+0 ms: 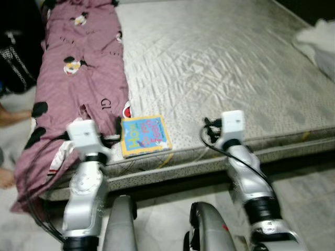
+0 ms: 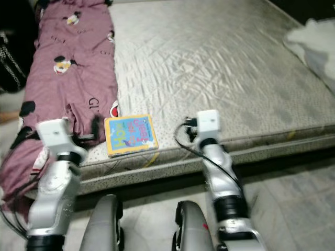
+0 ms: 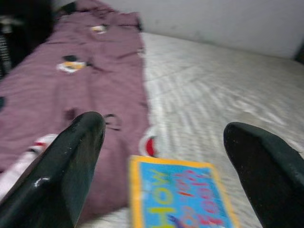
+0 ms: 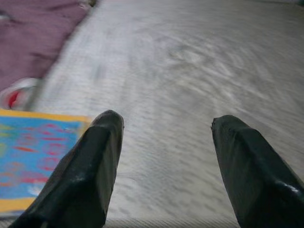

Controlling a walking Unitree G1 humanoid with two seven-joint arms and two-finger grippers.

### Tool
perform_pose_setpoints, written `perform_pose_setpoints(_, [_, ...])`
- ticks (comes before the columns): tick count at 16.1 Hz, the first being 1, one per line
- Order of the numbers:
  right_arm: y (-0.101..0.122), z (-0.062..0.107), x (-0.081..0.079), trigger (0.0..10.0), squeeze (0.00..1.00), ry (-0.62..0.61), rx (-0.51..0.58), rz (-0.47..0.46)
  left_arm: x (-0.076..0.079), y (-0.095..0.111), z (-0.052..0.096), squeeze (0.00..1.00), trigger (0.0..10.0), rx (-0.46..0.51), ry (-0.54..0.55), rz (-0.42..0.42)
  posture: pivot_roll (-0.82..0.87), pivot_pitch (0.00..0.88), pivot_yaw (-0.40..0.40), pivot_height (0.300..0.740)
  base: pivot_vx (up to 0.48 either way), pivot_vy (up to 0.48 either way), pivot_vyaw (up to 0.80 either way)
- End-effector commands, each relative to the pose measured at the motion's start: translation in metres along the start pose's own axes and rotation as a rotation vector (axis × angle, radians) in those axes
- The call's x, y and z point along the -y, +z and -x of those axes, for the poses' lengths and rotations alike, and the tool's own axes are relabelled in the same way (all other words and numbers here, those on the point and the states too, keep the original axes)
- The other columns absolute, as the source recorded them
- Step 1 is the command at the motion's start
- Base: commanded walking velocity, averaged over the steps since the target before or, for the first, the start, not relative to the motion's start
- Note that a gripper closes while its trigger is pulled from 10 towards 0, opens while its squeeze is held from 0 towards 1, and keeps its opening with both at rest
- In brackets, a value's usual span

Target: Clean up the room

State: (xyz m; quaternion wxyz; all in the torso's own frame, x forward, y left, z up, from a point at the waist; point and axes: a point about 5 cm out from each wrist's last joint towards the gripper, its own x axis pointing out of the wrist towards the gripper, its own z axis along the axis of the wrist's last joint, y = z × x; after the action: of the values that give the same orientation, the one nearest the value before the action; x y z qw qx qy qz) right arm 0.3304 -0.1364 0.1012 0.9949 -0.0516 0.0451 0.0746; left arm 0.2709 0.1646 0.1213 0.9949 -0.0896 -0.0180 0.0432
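A thin book (image 1: 145,136) with a blue cover and yellow border lies flat near the front edge of the bare grey mattress (image 1: 220,63). Beside it on the left, a mauve cloth (image 1: 84,68) with cartoon prints runs the length of the bed and hangs over the front edge. My left gripper (image 3: 164,128) is open, held just short of the book (image 3: 180,194) and the cloth (image 3: 57,90). My right gripper (image 4: 167,121) is also open, over the mattress to the right of the book (image 4: 33,161). Neither holds anything.
A rumpled white cloth (image 1: 318,42) lies partway along the bed's right edge. A person's bare feet (image 1: 9,117) and dark clothing (image 1: 15,52) are at the left of the bed. Pale tiled floor (image 1: 309,193) runs along the bed's front.
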Motion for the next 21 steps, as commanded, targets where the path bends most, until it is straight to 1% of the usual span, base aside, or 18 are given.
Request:
perform_pose_setpoints(1, [-0.0022,0.0009,0.0028,10.0,0.0,-0.003,-0.01,0.005,0.0021,-0.0004,-0.0012,0.0,10.0,-0.013,-0.003,0.002,0.04,0.126,0.008,0.614,0.0,0.0,0.0])
perform_pose_setpoints(8, [-0.002,-0.0004,0.0012,10.0,0.0,0.01,-0.01,0.009,0.0005,-0.0007,-0.0035,0.0,10.0,-0.014,0.02,-0.004,0.04,0.127,0.006,0.614,0.0,0.0,0.0])
perform_pose_setpoints(11, [-0.0018,-0.0004,0.0007,10.0,0.0,0.013,-0.008,0.012,0.002,0.0002,-0.0035,0.0,10.0,-0.007,0.008,-0.007,0.04,0.127,0.006,0.614,0.0,0.0,0.0])
perform_pose_setpoints(13, [-0.001,-0.0001,-0.0003,10.0,0.0,0.019,-0.002,0.02,0.0056,0.0022,-0.0029,0.0,10.0,0.009,-0.024,-0.002,0.04,0.127,0.006,0.614,0.367,0.0,0.23])
perform_pose_setpoints(16, [-0.0014,-0.0004,-0.0002,10.0,0.0,0.02,-0.004,0.015,0.0061,0.0018,-0.0034,0.0,10.0,0.005,-0.023,0.0,0.04,0.122,0.008,0.614,0.405,0.0,0.32])
perform_pose_setpoints(17, [-0.0015,-0.0004,-0.0002,10.0,0.0,0.02,-0.005,0.014,0.0052,0.0004,-0.0036,0.0,10.0,-0.01,-0.009,0.008,0.04,0.122,0.008,0.614,0.0,0.0,0.0])
perform_pose_setpoints(21, [-0.0025,-0.001,-0.0021,10.0,0.0,0.038,-0.007,0.015,0.0056,-0.0008,-0.0046,0.0,10.0,-0.01,-0.011,0.006,0.04,0.109,0.007,0.609,0.0,0.0,0.0])
